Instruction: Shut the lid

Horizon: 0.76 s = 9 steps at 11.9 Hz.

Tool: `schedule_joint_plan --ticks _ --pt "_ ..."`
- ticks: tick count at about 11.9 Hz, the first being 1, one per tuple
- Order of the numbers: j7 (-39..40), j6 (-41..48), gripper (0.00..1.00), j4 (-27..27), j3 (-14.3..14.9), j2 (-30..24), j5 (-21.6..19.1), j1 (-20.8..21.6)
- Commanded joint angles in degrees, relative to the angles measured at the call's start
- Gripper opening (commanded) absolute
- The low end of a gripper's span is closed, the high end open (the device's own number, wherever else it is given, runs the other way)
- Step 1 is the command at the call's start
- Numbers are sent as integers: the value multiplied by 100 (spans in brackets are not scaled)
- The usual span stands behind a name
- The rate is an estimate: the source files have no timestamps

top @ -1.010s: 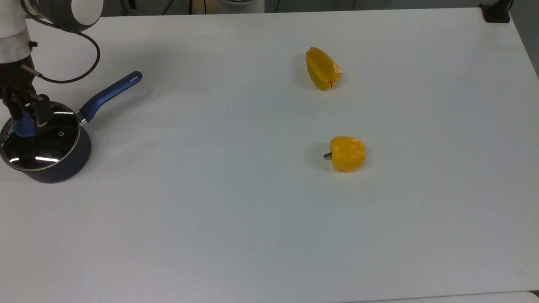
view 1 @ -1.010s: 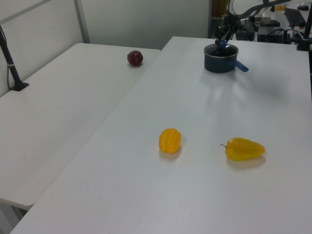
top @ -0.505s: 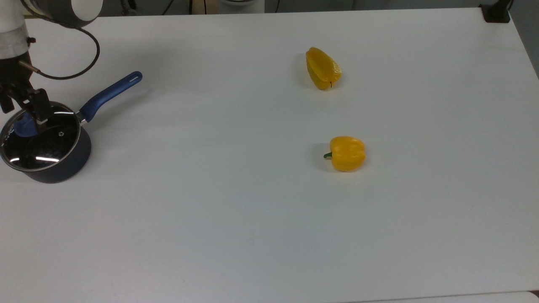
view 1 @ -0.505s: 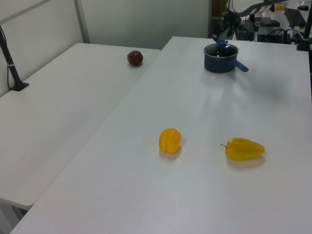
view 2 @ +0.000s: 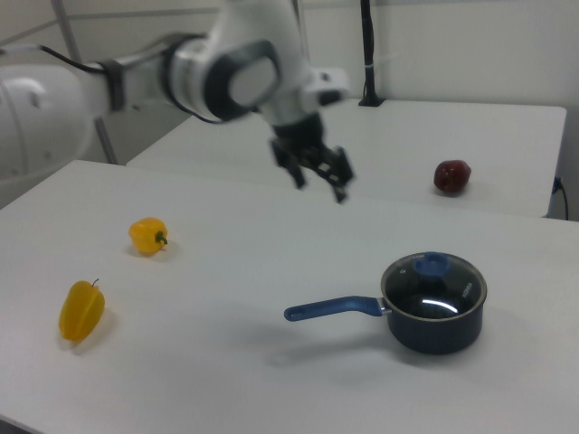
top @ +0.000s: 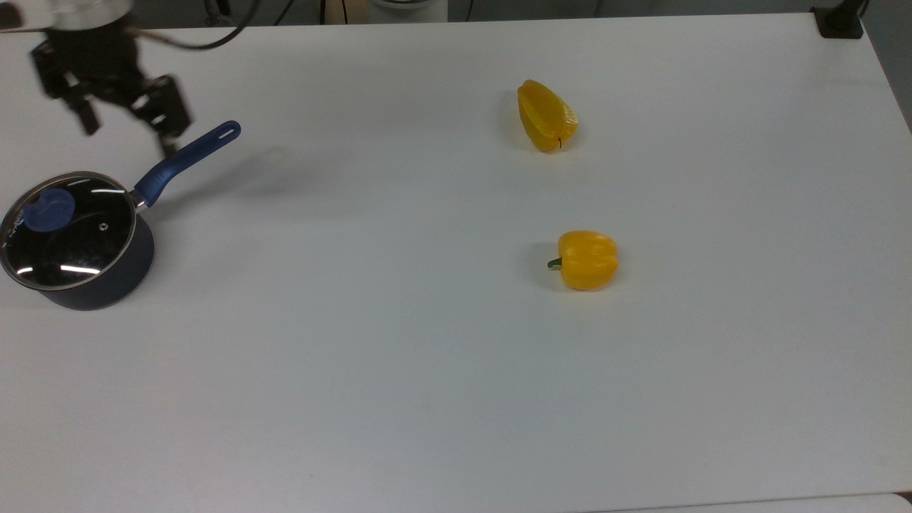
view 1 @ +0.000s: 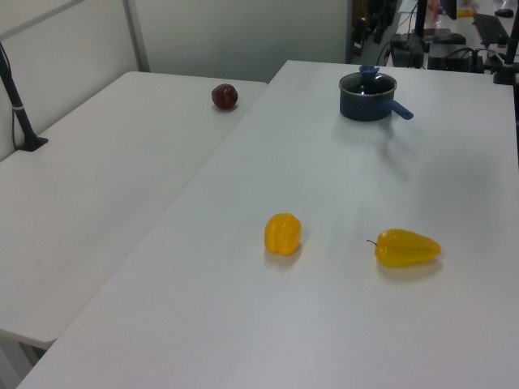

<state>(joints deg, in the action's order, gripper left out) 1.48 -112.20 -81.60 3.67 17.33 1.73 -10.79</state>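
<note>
Top view: evidently, the lid (top: pixel 68 229) is being carried squarely by the saucepan (top: pixel 107 281), its steel rim lying all round the pot's edge and its blue knob (top: pixel 48 209) standing free near the top view's left edge. The pincer (top: pixel 125 121) is being held above the desk (top: pixel 456 399), well apart from the knob, with its fingers spread and nothing between them. The closing is judged to be done; only the arm's clearing away is judged to be left. Two yellow peppers (top: pixel 587 258) are lying far off toward the top view's right.

Left view: the saucepan (view 1: pixel 366 105) is being shown at the far end of the desk (view 1: pixel 324 324), the knob (view 1: pixel 369 71) sitting on top of it. A dark red fruit (view 1: pixel 225 96) is lying on the neighbouring desk.

Right view: the lid (view 2: pixel 434 285) is again being seen seated level on the saucepan (view 2: pixel 434 330), handle pointing to the right view's left. The pincer (view 2: pixel 318 176) is hanging open over the desk (view 2: pixel 226 362), empty, up and to the right view's left of the pot.

No brand, label or readable writing is being shown on any item.
</note>
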Motion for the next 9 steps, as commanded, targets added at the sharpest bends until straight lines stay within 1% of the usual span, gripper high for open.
schedule_joint_plan --ticks 1,2,3,4,5,6,7,8,9 --pt "-209 1285 100 -322 46 -888 205 796" --pt "-227 1566 100 -330 46 -994 214 1172" --pt "-279 1717 100 -339 55 -1012 214 1437" --pt "-445 1806 100 -357 55 -1030 214 1640" --pt "-760 1824 100 -522 55 -1134 257 1842" --pt "-867 1842 100 -672 55 -1257 284 1878" --pt "-868 1816 100 -969 81 -1441 284 1879" --pt "-868 1815 100 -1111 81 -1547 284 1879" --pt "-868 1859 100 -1113 81 -1592 284 1844"
